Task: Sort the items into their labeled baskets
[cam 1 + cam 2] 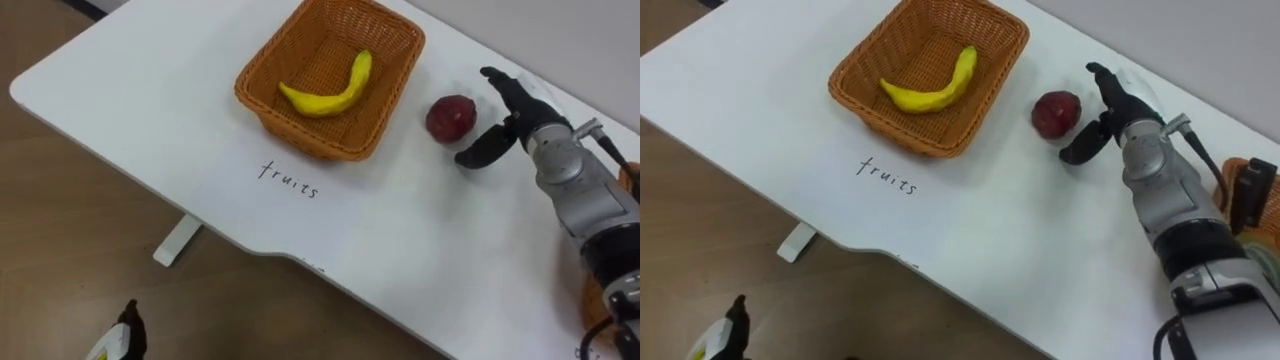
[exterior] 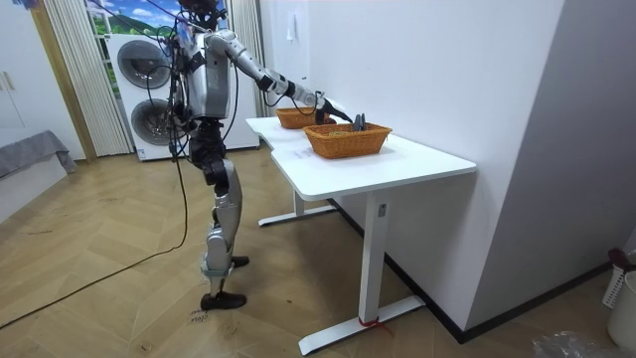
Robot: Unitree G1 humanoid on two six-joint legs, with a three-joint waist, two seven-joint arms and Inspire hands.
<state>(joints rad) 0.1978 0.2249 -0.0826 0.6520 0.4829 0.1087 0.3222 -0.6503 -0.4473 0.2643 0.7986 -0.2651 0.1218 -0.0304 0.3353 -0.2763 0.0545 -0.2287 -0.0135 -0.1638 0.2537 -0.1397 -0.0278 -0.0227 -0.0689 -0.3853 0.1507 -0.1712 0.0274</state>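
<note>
Left hand (image 1: 125, 338) hangs low, off the table (image 1: 130, 110). Handwritten label near the front edge reads "fruits" (image 1: 288, 181); no other print legible. Right hand (image 1: 524, 124): fingers spread apart, thumb low, holding nothing, just beside the red fruit (image 1: 451, 118), which sits on the table close to the wicker basket (image 1: 300, 130). Banana (image 1: 330, 90) lies inside it.

Risk, as judged: the fruit is round, so an off-centre closure could nudge it into a roll toward the far edge. A low carry could catch the basket rim.
</note>
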